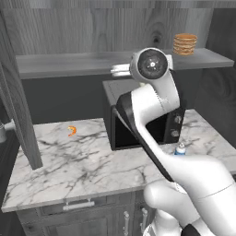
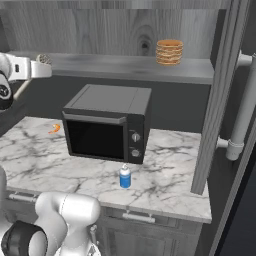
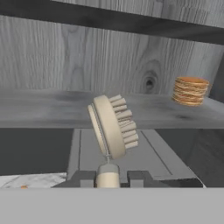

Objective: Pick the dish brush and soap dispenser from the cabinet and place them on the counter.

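My gripper (image 3: 107, 178) is shut on the tan handle of the dish brush (image 3: 113, 127), whose round pale bristled head stands up in front of the hand camera. In the right base view the gripper (image 2: 39, 65) hangs at the far left, level with the cabinet shelf (image 2: 125, 67), and the brush head (image 2: 44, 59) pokes out of it. The blue soap dispenser (image 2: 125, 177) with its white pump stands upright on the marble counter (image 2: 170, 175) in front of the microwave. It also peeks out behind my arm as the soap dispenser (image 1: 179, 150) in the left base view.
A dark microwave (image 2: 107, 122) sits on the counter below the shelf. A stack of tan discs (image 2: 169, 52) rests on the shelf's right part. A small orange item (image 1: 72, 131) lies at the counter's back left. Open cabinet doors (image 1: 18, 115) (image 2: 220, 100) hang on either side.
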